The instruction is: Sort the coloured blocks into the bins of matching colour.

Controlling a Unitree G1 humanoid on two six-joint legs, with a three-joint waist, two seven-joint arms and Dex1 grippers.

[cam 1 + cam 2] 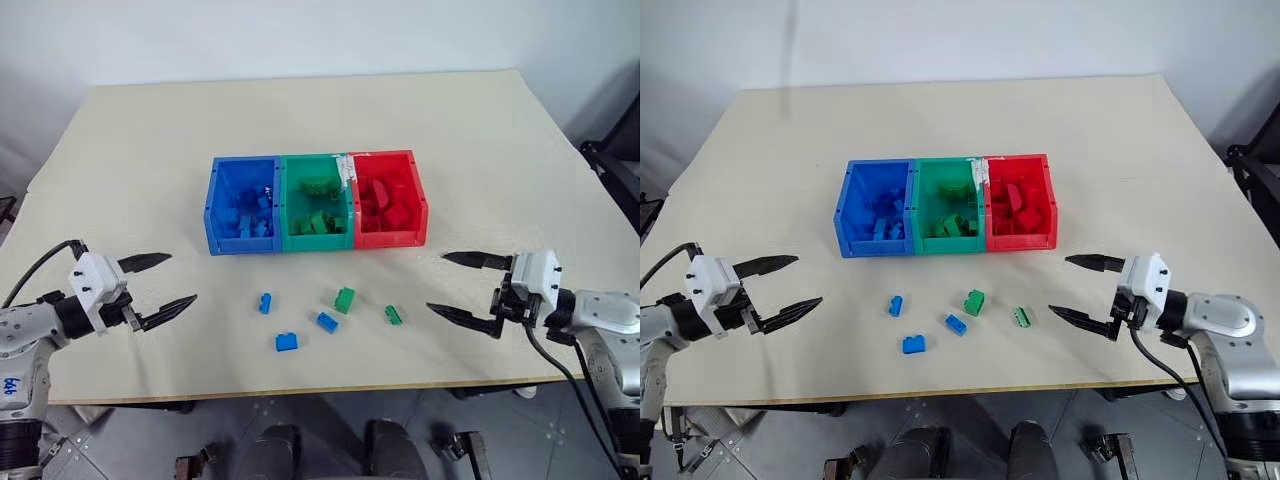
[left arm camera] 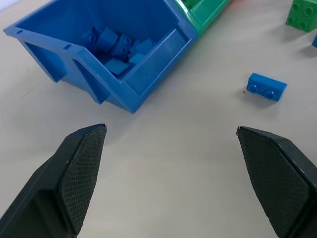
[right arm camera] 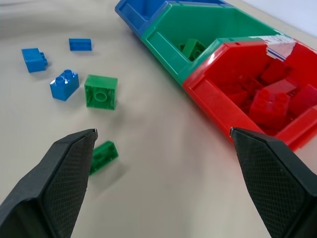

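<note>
Five loose bricks lay on the beige table (image 1: 480, 130) in front of the three joined bins: a blue brick (image 1: 265, 302), a second blue brick (image 1: 286, 342), a third blue brick (image 1: 327, 322), a green square brick (image 1: 345, 299) and a smaller green brick (image 1: 393, 315). The blue bin (image 1: 242, 205), green bin (image 1: 315, 203) and red bin (image 1: 387, 198) stood side by side in a row, each already holding bricks of its own colour. The left gripper (image 1: 163, 286) hovered near the table's left front area, fingers spread wide and holding nothing; the nearest blue brick lay well apart from its fingertips, towards the table's middle, and the blue bin's corner sat ahead of it. The right gripper (image 1: 455, 284) hovered at the right front, likewise spread wide and empty. The smaller green brick lay near its lower finger (image 3: 64, 173), apart from it, not between the fingers; the red bin stood beyond the other finger.
</note>
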